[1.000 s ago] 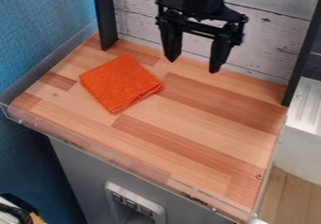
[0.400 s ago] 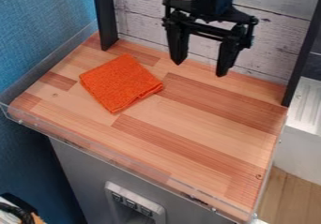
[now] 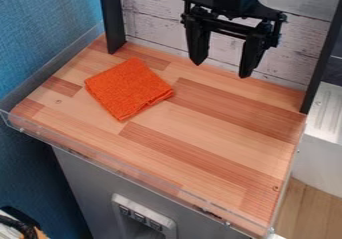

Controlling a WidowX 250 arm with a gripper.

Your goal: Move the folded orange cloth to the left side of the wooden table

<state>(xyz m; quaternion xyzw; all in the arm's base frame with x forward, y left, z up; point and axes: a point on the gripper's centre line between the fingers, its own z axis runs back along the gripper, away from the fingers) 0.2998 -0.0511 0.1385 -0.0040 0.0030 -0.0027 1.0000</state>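
Note:
The black gripper (image 3: 220,69) hangs near the back of the wooden work surface (image 3: 200,143), right of centre, its two fingers spread apart with nothing between them. An orange cloth (image 3: 128,88), folded into a rough square, lies flat on the left part of the surface. The gripper is up and to the right of the cloth, not touching it.
Black posts stand at the back left (image 3: 111,18) and right (image 3: 320,58), with a whitewashed plank wall (image 3: 153,15) behind. A clear low rim (image 3: 120,169) runs along the front edge. A blue wall (image 3: 43,28) flanks the left side.
The gripper has moved to the right across the back of the surface, still open. The orange cloth has kept its place.

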